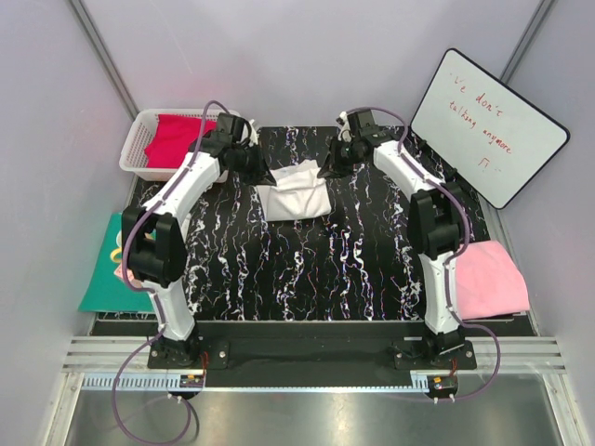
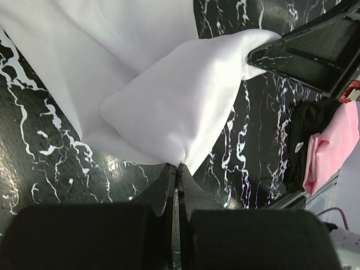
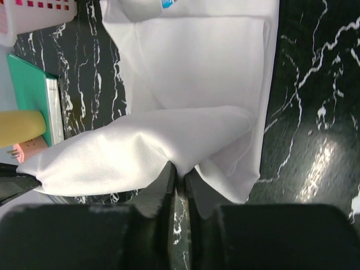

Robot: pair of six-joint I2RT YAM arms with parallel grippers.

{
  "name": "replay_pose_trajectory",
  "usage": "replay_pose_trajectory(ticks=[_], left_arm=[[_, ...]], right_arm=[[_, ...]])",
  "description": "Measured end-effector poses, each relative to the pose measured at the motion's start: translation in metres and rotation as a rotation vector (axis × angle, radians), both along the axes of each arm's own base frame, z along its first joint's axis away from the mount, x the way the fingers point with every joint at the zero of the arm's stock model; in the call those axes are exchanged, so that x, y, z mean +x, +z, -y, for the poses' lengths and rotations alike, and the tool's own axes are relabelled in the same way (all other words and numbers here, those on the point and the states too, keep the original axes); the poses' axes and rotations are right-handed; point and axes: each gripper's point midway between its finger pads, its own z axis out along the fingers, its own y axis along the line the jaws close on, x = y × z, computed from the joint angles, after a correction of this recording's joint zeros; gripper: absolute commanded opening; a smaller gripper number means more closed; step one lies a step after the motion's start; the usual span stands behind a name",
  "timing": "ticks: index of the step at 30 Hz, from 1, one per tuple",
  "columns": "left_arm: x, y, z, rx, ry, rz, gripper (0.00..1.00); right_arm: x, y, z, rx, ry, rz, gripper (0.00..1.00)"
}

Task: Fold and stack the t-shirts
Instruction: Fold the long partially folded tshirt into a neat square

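Top: white shirt lies at 12 o'clock on the table, with the left jaws at its 10 o'clock corner and the right jaws at its 2. Red shirt is in the basket at 10, pink shirt at 4.
Left wrist: left jaws are together, pinching a fold of the white shirt.
Right wrist: right jaws are clamped on the fold's other end.

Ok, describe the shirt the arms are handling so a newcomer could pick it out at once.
On the black marbled table, look at the far middle. The white t-shirt lies there partly folded, pinched by the left claw and the right claw. It is the only white one: the red shirt sits in the far-left basket, the pink shirt at the table's right edge.
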Motion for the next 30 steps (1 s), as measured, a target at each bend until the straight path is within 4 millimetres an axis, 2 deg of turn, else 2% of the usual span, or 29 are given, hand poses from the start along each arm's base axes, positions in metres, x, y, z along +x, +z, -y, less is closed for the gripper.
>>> replay_pose_trajectory(ticks=[3,4,6,9,12,13,15,16,17,20,22,26,28,30], left_arm=[[0.016,-0.014,-0.005,-0.007,0.036,-0.031,0.00],[0.020,-0.018,-0.007,-0.008,0.046,-0.040,0.00],[0.028,-0.027,-0.012,-0.011,0.072,-0.064,0.00],[0.046,-0.033,-0.022,-0.026,0.118,-0.075,0.00],[0.070,-0.031,-0.033,-0.061,0.160,-0.061,0.00],[0.080,-0.030,-0.036,-0.077,0.170,-0.054,0.01],[0.100,-0.029,-0.040,-0.113,0.186,-0.041,0.19],[0.110,-0.030,-0.041,-0.131,0.191,-0.036,0.65],[0.119,-0.031,-0.041,-0.150,0.190,-0.030,0.97],[0.142,-0.040,-0.041,-0.206,0.189,-0.040,0.99],[0.147,-0.052,-0.040,-0.224,0.182,-0.058,0.99],[0.141,-0.054,-0.034,-0.243,0.152,-0.074,0.99],[0.131,-0.056,-0.032,-0.239,0.134,-0.077,0.99],[0.113,-0.055,-0.033,-0.230,0.125,-0.100,0.99]], right_arm=[[0.018,-0.012,-0.007,0.005,0.003,0.000,0.36],[0.023,-0.014,-0.009,0.007,0.002,0.003,0.44],[0.037,-0.015,-0.014,0.016,-0.001,0.020,0.70],[0.054,-0.010,-0.020,0.032,-0.006,0.052,0.90],[0.067,0.002,-0.023,0.043,-0.011,0.099,1.00],[0.068,0.005,-0.023,0.041,-0.013,0.110,1.00],[0.069,0.011,-0.020,0.028,-0.019,0.130,1.00],[0.069,0.014,-0.018,0.020,-0.020,0.139,1.00],[0.065,0.016,-0.014,0.007,-0.021,0.142,1.00],[0.049,0.021,-0.005,-0.023,-0.022,0.136,1.00],[0.032,0.022,0.004,-0.046,-0.025,0.120,1.00],[-0.007,0.015,0.020,-0.075,-0.024,0.071,1.00],[-0.021,0.008,0.024,-0.082,-0.023,0.045,1.00],[-0.027,0.000,0.025,-0.083,-0.020,0.022,1.00]])
